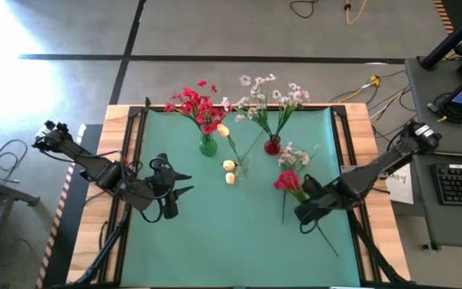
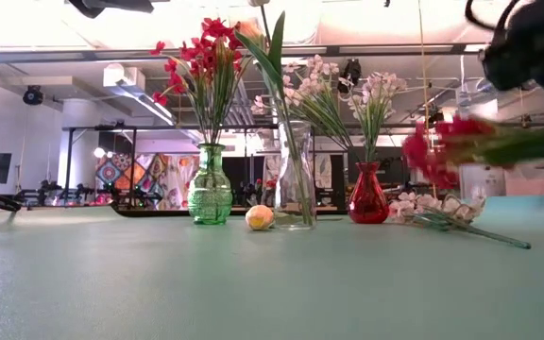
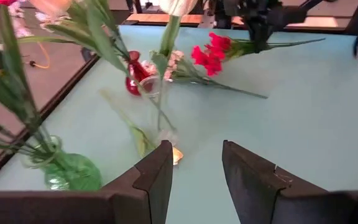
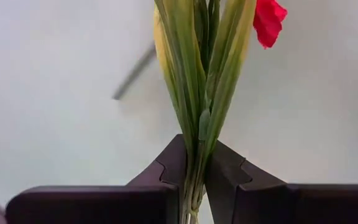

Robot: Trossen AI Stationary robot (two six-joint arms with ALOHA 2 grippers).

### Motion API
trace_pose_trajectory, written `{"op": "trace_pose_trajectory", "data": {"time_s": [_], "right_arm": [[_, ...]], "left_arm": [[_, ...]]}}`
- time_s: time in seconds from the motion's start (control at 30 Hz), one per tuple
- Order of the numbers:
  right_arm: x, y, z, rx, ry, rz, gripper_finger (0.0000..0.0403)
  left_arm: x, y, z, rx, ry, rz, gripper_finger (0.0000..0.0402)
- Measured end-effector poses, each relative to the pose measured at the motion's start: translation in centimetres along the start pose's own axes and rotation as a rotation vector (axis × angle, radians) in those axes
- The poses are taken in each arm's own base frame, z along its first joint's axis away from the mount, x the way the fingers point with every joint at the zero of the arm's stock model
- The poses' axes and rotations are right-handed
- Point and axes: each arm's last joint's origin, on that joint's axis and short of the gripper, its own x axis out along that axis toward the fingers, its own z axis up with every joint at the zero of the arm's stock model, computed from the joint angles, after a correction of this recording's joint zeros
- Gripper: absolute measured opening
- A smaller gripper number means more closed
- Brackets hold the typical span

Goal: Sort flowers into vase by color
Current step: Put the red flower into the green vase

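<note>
Right gripper (image 4: 192, 165): fingers closed tight on the stem of a red flower (image 1: 289, 181), gripping low on the leaf bundle; blossom points toward the table centre, stem trailing back toward the front right.
Flower height: low view shows the red flower lifted clear of the mat, held roughly level.
Left gripper (image 1: 175, 193): moving over the left half of the mat, fingers parted, nothing between them.
Green vase (image 1: 208, 146): back left of centre, already holding red blossoms; judged the target for this stem.
Clear vase (image 2: 296, 179): centre, holds a cream-yellow bud on a tall stem.
Red vase (image 1: 273, 145): back right of centre, holds white sprays.
Loose items: white spray (image 1: 295, 156) lying on the mat just beside the red vase; cream bud (image 2: 260, 217) on the mat near the clear vase.
Step in hand (judgement): carry the red flower to the green vase and insert it.
How to do it well: tilt the stem toward vertical, cut end down, before reaching the neck; travel above the standing bouquets, since the clear and red vases sit between; lower slowly and release only once the stem sits inside.
Risk: the narrow neck is crowded; a sideways push could tip the vase.
</note>
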Motion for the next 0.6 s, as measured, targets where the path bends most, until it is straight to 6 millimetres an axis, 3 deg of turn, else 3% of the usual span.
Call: {"op": "trace_pose_trajectory", "data": {"time_s": [0.2, 0.37, 0.6], "right_arm": [[-2.6, 0.6, -0.3, -0.138, -0.217, 0.218, 0.0038], [-4.8, 4.0, -0.9, -0.407, -0.541, 0.521, 0.0038], [-6.6, 8.6, -1.1, -0.71, -0.987, 0.734, 0.0038]], "left_arm": [[-0.1, -1.1, 0.9, -0.025, -0.033, -0.227, 0.0128], [-0.1, -2.2, 2.1, -0.003, -0.201, -0.426, 0.0128], [1.0, -3.6, 2.7, 0.049, -0.313, -0.44, 0.0128]]}}
